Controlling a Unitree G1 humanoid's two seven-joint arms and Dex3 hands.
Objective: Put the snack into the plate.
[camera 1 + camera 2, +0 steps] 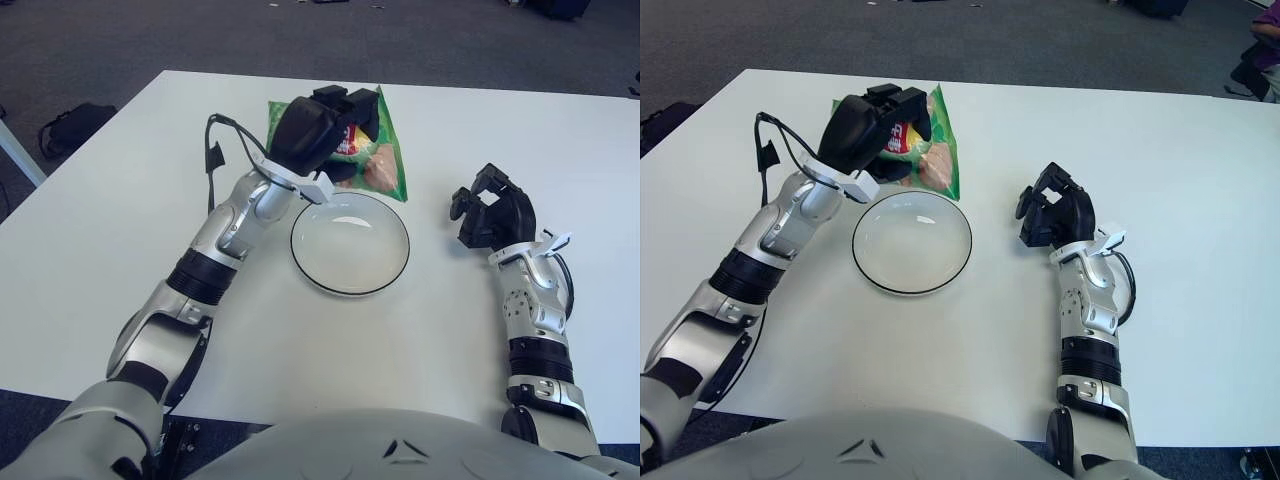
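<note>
White table (120, 200); left robot hand (318, 128) gripping snack (378, 160).

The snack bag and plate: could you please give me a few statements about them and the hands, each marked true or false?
1. The left hand grips the green snack bag. True.
2. The snack bag lies flat inside the plate. False: it is held at the plate's far rim, not yet released.
3. The plate holds nothing. True.
4. The right hand is holding the plate. False: it shows right of the plate, apart from it, holding nothing.
5. The plate is black with a white rim. False: it is white with a dark rim.
</note>
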